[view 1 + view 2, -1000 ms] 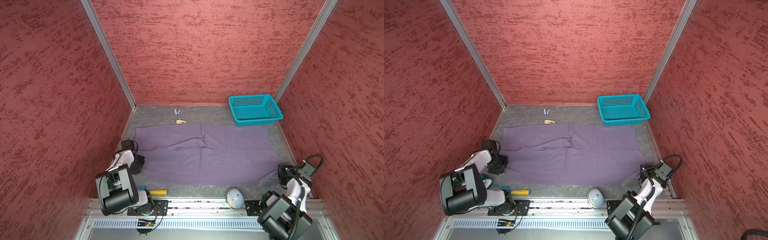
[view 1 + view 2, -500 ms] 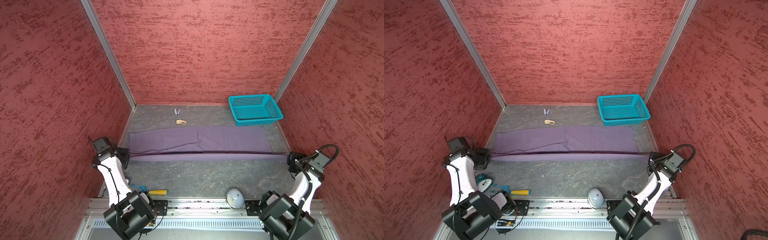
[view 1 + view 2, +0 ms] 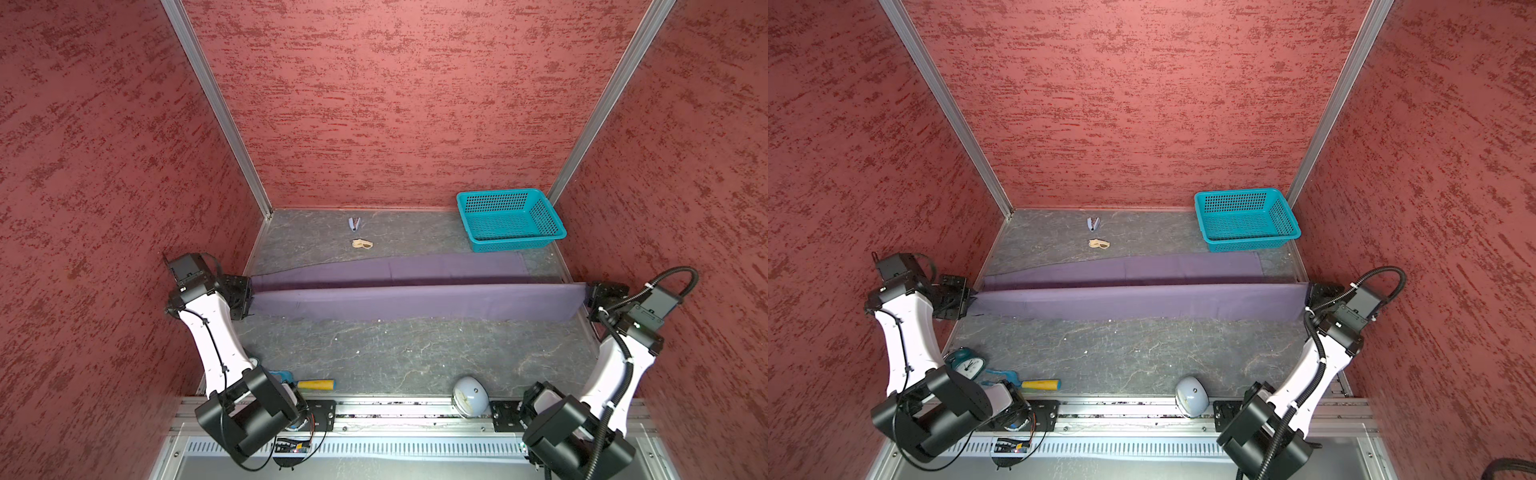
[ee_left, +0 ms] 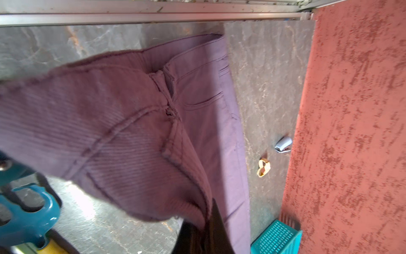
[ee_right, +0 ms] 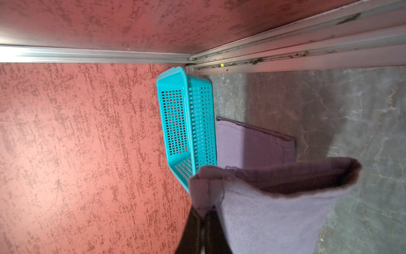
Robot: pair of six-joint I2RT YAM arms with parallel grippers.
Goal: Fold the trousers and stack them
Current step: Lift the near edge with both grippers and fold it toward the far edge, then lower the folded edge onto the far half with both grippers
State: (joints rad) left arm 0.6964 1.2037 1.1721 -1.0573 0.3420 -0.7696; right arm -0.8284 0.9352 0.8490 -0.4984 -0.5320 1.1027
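The purple trousers [image 3: 415, 301] [image 3: 1142, 301] hang stretched taut between my two grippers in both top views. Their near long edge is raised off the table, while the far half [image 3: 436, 268] lies flat on it. My left gripper [image 3: 248, 297] [image 3: 970, 299] is shut on the waist end, and the left wrist view shows the seams and a pocket of the trousers [image 4: 131, 123] draped above the gripper [image 4: 205, 226]. My right gripper [image 3: 588, 297] [image 3: 1307, 297] is shut on the leg-hem end; in the right wrist view the trousers [image 5: 263, 209] bunch at the gripper [image 5: 205, 216].
A teal basket [image 3: 511, 220] [image 3: 1246, 220] [image 5: 186, 123] stands at the back right, just beyond the flat cloth. A grey clip [image 3: 354, 223] and a beige piece [image 3: 361, 244] lie at the back. A teal clock [image 3: 967, 363], a yellow-handled tool [image 3: 316, 384] and a grey dome [image 3: 469, 399] sit along the front edge. Red walls are close on both sides.
The trousers lay flat a second ago. Both grippers have since risen with the near edge and carried it toward the back; the raised band now stands higher than half a second ago.
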